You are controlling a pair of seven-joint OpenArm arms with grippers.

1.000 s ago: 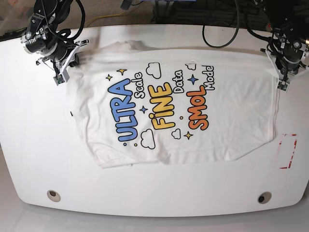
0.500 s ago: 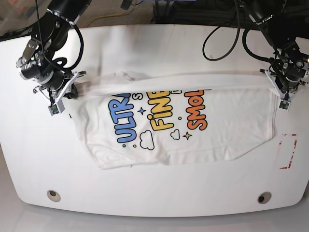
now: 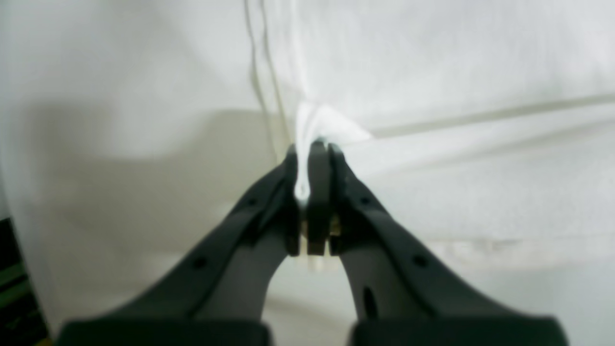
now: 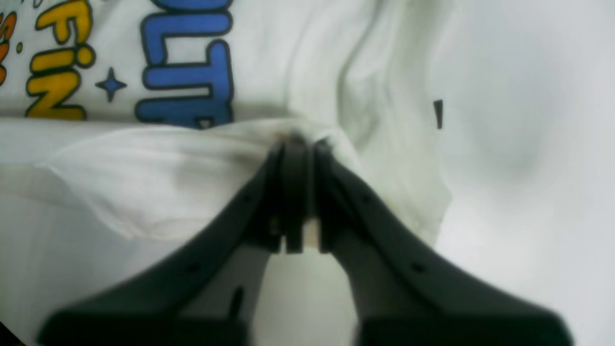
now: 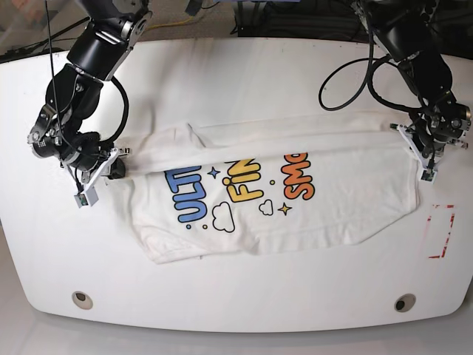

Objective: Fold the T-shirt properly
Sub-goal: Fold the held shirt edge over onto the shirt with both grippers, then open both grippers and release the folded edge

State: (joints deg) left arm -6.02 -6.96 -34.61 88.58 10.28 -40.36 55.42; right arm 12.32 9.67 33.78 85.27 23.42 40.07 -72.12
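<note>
Both grippers pinch the far edge of the white short-sleeved cotton T-shirt [image 5: 295,200], folded partway over its print on the white table [image 5: 244,310].

From the base view the whole fold shows, covering the tops of the bubble letters: blue "ULT", yellow "FiN" and orange "SM" are all that read. The wrist views show the jaws up close. The left gripper [image 3: 312,154] is clamped together on a bunched white hem. The right gripper [image 4: 298,144] is closed on the folded edge just below the blue letters. A red-marked rectangle [image 5: 440,231] lies beside the shirt's hem.
</note>
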